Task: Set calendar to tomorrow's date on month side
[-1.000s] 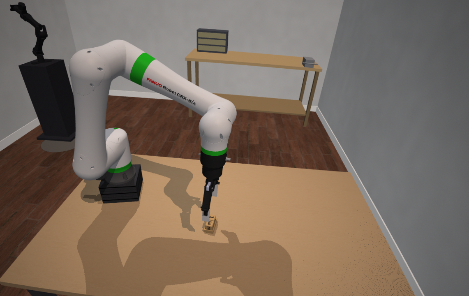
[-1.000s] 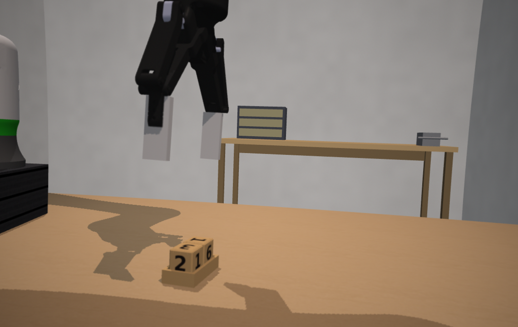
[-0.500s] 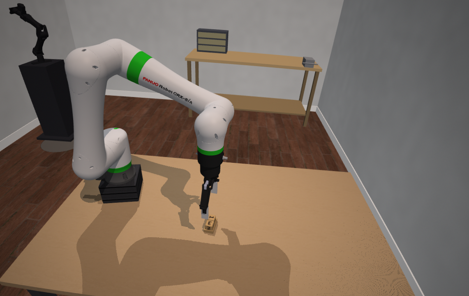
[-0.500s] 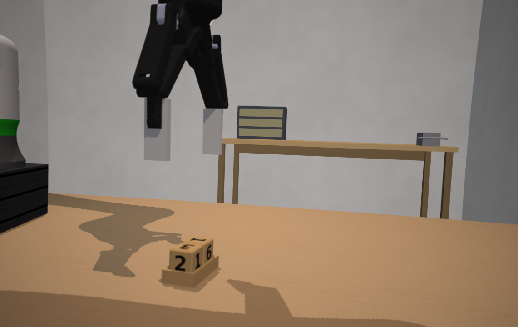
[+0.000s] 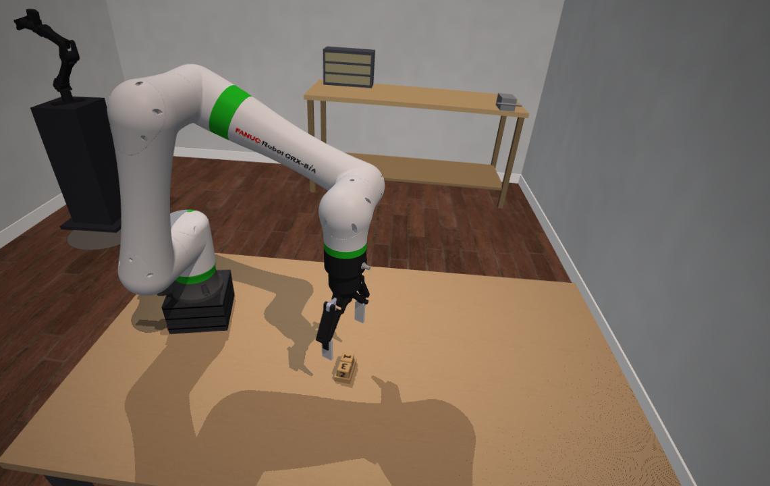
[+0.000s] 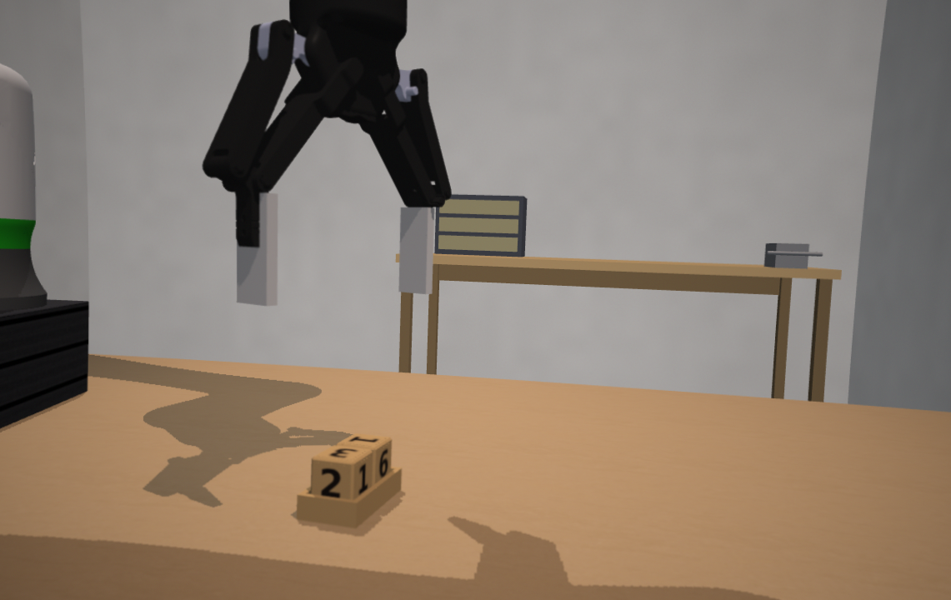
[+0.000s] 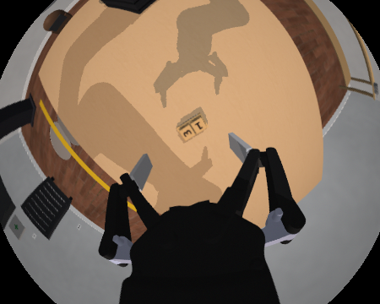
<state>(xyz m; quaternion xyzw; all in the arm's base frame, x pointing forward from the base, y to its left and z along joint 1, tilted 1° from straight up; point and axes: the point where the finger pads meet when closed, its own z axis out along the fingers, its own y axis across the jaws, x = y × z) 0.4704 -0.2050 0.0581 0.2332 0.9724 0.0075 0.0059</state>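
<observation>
A small wooden calendar stands near the middle of the table: two cubes sit side by side, flat in a low wooden tray (image 6: 338, 512). In the exterior view the left cube (image 6: 330, 481) (image 5: 345, 366) shows 2 on its near face and a sideways 3 on top. The right cube (image 6: 365, 471) (image 5: 347, 358) shows 6 on its right side and 1 on top. The calendar also shows in the wrist view (image 7: 192, 127). No month name is visible. My gripper (image 5: 344, 332) (image 6: 336, 292) (image 7: 188, 150) is open wide and empty, hanging well above the cubes.
The robot's black base (image 5: 197, 308) (image 6: 8, 357) stands at the table's back left. A wooden side table (image 5: 418, 99) (image 6: 613, 268) with a slatted box and a small grey device stands by the far wall. A black pedestal (image 5: 79, 156) is on the floor at the left.
</observation>
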